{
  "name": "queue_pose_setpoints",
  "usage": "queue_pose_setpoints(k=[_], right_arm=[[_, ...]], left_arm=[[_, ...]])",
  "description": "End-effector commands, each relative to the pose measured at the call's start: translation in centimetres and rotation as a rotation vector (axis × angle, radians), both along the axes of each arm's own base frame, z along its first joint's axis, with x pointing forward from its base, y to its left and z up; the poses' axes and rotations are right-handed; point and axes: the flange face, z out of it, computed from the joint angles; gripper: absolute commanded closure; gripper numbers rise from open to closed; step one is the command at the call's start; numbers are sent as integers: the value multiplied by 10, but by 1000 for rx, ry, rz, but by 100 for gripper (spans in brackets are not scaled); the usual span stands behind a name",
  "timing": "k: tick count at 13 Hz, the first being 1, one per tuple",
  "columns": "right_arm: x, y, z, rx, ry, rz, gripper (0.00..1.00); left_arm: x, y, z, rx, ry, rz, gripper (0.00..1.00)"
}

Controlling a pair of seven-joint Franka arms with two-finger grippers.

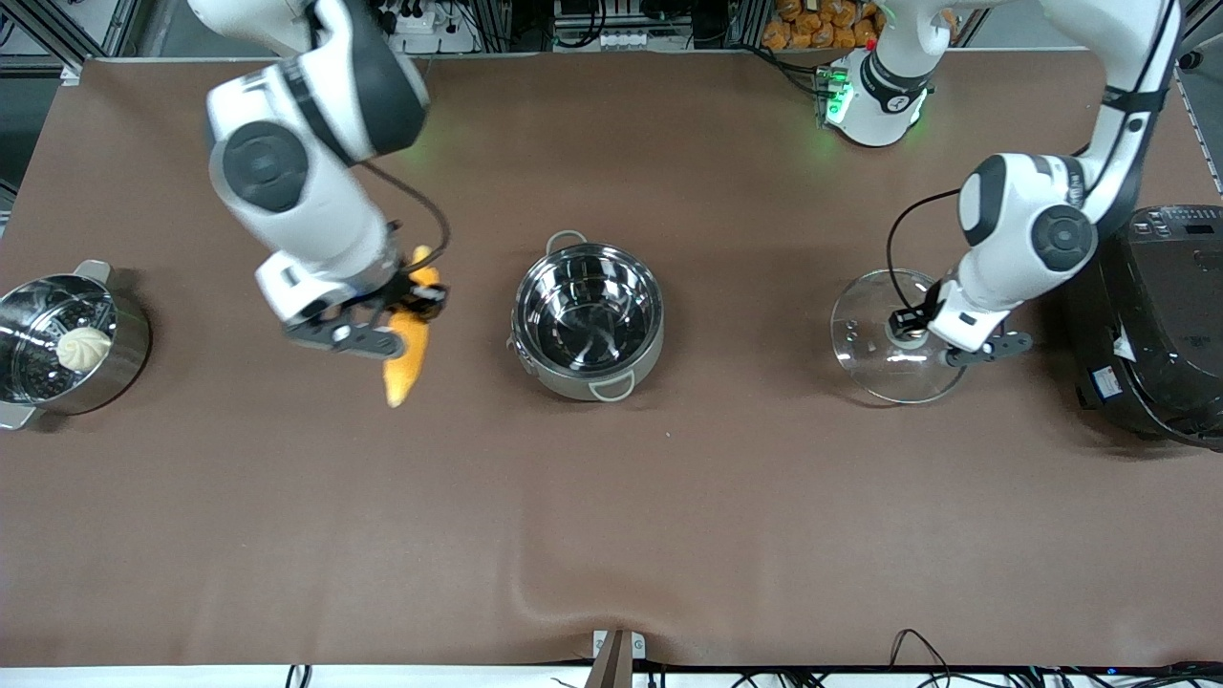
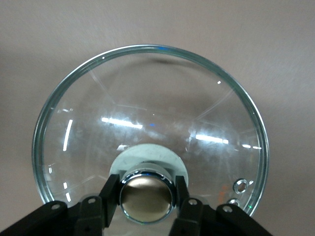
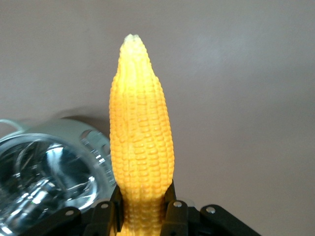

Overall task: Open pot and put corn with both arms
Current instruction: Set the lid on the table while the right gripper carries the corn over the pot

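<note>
The shiny steel pot (image 1: 611, 382) stands open and empty at the table's middle. It also shows in the right wrist view (image 3: 49, 172). My right gripper (image 1: 406, 311) is shut on the wide end of the yellow-orange corn (image 1: 409, 349). It holds the corn in the air over the table between the steamer pot and the pot. In the right wrist view the corn (image 3: 141, 132) sticks out from the gripper (image 3: 143, 206), tip away. My left gripper (image 1: 908, 323) is shut on the metallic knob (image 2: 146, 197) of the glass lid (image 1: 874, 354). The lid (image 2: 147, 108) is low at the table beside the rice cooker.
A steel steamer pot (image 1: 124, 368) with a white bun (image 1: 84, 349) stands at the right arm's end of the table. A large black rice cooker (image 1: 1161, 325) stands at the left arm's end. Brown cloth covers the table.
</note>
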Motion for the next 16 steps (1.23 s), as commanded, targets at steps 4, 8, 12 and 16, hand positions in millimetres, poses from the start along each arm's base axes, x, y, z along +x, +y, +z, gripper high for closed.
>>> queue_pose_setpoints(k=[4, 8, 12, 16], right_arm=[[-48, 101, -24, -17, -29, -55, 80], [-71, 163, -76, -12, -62, -56, 80], [-82, 196, -125, -14, -85, -54, 80], [-90, 204, -163, -58, -69, -25, 79]], left_arm=[[-15, 2, -40, -12, -12, 8, 100], [-4, 27, -10, -10, -66, 45, 0], [40, 33, 104, 3, -30, 44, 0], [64, 33, 192, 6, -18, 44, 0]])
